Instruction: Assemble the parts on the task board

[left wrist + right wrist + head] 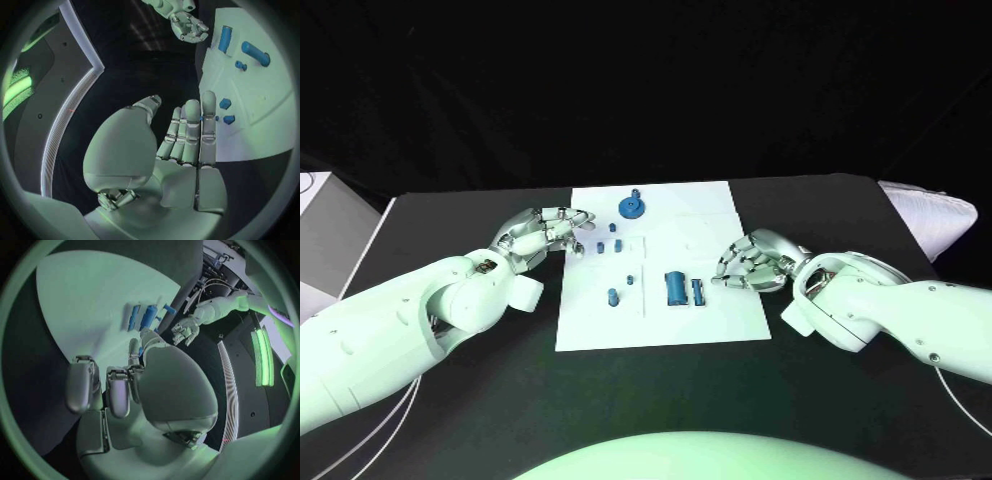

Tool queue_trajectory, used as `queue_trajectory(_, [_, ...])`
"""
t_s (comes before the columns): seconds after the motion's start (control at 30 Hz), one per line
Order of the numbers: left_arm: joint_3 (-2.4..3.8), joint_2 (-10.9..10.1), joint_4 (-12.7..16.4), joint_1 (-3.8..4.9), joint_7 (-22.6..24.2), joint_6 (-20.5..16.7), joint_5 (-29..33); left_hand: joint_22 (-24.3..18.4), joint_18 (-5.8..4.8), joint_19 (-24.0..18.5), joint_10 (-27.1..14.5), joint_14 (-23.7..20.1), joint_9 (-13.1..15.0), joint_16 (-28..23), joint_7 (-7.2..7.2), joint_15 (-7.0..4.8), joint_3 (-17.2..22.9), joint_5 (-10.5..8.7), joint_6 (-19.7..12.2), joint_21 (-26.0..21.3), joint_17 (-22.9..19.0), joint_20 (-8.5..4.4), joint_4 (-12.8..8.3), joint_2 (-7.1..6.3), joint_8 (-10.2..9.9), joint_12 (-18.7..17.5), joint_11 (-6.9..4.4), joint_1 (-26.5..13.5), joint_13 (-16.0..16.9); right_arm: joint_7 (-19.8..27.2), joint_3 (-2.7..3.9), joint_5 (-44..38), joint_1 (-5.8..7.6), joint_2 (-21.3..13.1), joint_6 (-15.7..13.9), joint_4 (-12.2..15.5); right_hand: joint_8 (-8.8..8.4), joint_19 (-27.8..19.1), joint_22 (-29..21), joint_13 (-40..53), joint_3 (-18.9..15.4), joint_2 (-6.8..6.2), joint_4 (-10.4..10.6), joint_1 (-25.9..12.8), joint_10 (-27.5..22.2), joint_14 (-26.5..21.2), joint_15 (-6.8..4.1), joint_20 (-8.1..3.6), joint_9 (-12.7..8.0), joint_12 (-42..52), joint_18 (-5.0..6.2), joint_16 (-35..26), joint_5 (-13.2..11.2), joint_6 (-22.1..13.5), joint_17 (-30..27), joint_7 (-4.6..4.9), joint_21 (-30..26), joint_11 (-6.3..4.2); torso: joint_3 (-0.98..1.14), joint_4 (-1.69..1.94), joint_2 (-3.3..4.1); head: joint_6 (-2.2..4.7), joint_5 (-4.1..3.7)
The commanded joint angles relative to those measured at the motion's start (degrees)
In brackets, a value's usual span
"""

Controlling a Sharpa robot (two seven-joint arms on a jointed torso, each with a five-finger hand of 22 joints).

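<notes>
Both hands, left hand and right hand, hover empty, the left part open and the right closed, flanking the task board. Blue parts lie scattered across it; how many are already seated, I cannot tell.

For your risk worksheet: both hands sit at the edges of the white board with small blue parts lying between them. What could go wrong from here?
1. The left hand hangs close to small blue parts; a sweep might scatter them.
2. The right hand is near the large blue cylinder, which could roll if nudged.
3. Either hand might shift the task board.
</notes>
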Motion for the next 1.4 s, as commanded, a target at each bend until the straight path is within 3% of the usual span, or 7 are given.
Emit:
queue_trajectory(0.03, [0.05, 0.4, -0.4, -0.03, 3.9, -2.6, 2.7, -0.1, 0.84, -0.1, 0.7, -0.3, 0.0, 0.1, 0.37, -0.04, 0.0, 0.18, -0.1, -0.3, -0.1, 0.10, 0.4, 0.01, 0.3, 0.3, -0.09, 0.5, 0.1, 11.8, 0.07, 12.9, 0.33, 0.7, -3.2, -2.4, -1.29, -0.8, 7.3, 10.0, 1.6, 0.07, -0.1, 1.5, -0.3, 3.7, 0.74, 0.87, -0.5, -5.4, 1.93, -2.9, 0.1, -1.2, 8.0, 0.71, -8.2, 0.97, -0.27, -0.18, -0.68, 0.43, 0.19])
queue_trajectory(0.77, [0.08, 3.1, -4.4, 0.11, 10.6, -14.7, 7.3, -22.8, -0.67, -15.4, 4.2, -17.5, -3.9, -48.3, -0.01, 6.77, 2.3, -0.23, -0.6, -35.8, -18.1, 6.49, 0.6, -1.86, -3.2, -24.2, 4.22, 5.7, -5.8, 26.0, 0.61, 35.9, 0.81, 12.3, -0.2, -23.5, -13.79, -27.8, -44.3, -58.3, 20.7, -4.42, -3.9, -1.9, -20.7, -23.7, 10.44, 10.92, -10.8, -76.1, 7.80, -75.0, -5.6, -6.5, -47.4, 7.77, -66.0, 8.92, -0.25, -1.38, -3.90, 3.37, 2.51])
queue_trajectory(0.8, [0.03, 2.8, -4.2, 0.07, 8.3, -11.5, 5.8, -42.8, -9.71, -53.2, -43.5, -56.5, -17.0, -70.7, -11.46, -4.52, -18.0, -14.46, -44.5, -49.5, -26.0, -10.03, -13.8, 8.66, -19.2, -37.8, -8.43, -19.3, -9.4, 22.1, 0.59, 33.4, 0.82, 12.0, -2.2, -23.1, -25.99, -84.0, -74.9, -74.9, -8.3, 9.73, -16.2, -25.2, -39.8, -41.8, 4.51, -1.27, -33.0, -81.5, -2.85, -87.8, -14.3, -56.9, -74.9, -3.63, -69.5, 1.01, -0.36, -1.51, -3.43, 3.16, 2.29])
queue_trajectory(0.9, [-0.33, 2.8, -4.0, 0.34, 8.4, -12.0, 6.0, -42.8, -9.71, -53.2, -43.5, -56.5, -17.0, -70.7, -11.46, -4.52, -18.0, -14.46, -44.5, -49.5, -26.0, -10.03, -13.8, 8.66, -19.2, -37.8, -8.43, -23.4, -9.4, 22.4, 0.75, 34.0, 0.71, 12.0, -2.6, -22.6, -25.99, -84.0, -74.9, -74.9, -8.3, 9.73, -16.2, -29.8, -43.0, -84.0, 4.51, -1.27, -33.0, -81.5, -2.85, -87.8, -14.3, -56.9, -74.9, -3.63, -69.5, 1.01, -0.36, -1.47, -3.55, 3.42, 2.24])
queue_trajectory(0.93, [-0.77, 2.9, -3.8, 0.68, 8.6, -12.6, 6.3, -42.8, -9.71, -53.2, -43.5, -56.5, -17.0, -70.7, -11.46, -4.52, -18.0, -14.46, -44.5, -49.5, -26.0, -10.03, -13.8, 8.66, -19.2, -37.8, -8.43, -26.1, -9.4, 22.8, 0.94, 34.6, 0.59, 11.9, -3.1, -22.1, -25.99, -84.0, -74.9, -74.9, -8.3, 9.73, -16.2, -32.3, -84.0, -84.0, 4.51, -1.27, -33.0, -81.5, -2.85, -87.8, -14.3, -56.9, -74.9, -3.63, -69.5, 1.01, -0.37, -1.43, -3.70, 3.74, 2.19])
queue_trajectory(1.13, [-4.65, 3.3, -1.5, 3.57, 9.9, -18.2, 8.4, -42.8, -9.71, -53.2, -43.5, -56.5, -17.0, -70.7, -11.46, -4.52, -18.0, -14.46, -44.5, -49.5, -26.0, -10.03, -13.8, 8.66, -19.2, -37.8, -8.43, -77.7, -9.4, 26.5, 2.65, 40.2, -0.49, 11.5, -7.3, -17.3, -25.99, -84.0, -74.9, -74.9, -8.3, 9.73, -16.2, -81.3, -84.0, -84.0, 4.51, -1.27, -33.0, -81.5, -2.85, -87.8, -14.3, -56.9, -74.9, -3.63, -69.5, 1.01, -0.44, -1.05, -4.96, 6.54, 1.75])
queue_trajectory(1.4, [-13.79, 4.4, 3.9, 10.41, 13.1, -31.4, 13.3, -42.8, -9.71, -53.2, -43.5, -56.5, -17.0, -70.7, -11.46, -4.52, -18.0, -14.46, -44.5, -49.5, -26.0, -10.03, -13.8, 8.66, -19.2, -37.8, -8.43, -77.7, -9.4, 33.8, 6.00, 51.2, -2.61, 10.8, -15.8, -7.9, -25.99, -84.0, -74.9, -74.9, -8.3, 9.73, -16.2, -81.3, -84.0, -84.0, 4.51, -1.27, -33.0, -81.5, -2.85, -87.8, -14.3, -56.9, -74.9, -3.63, -69.5, 1.01, -0.56, -0.37, -7.22, 11.52, 0.97])
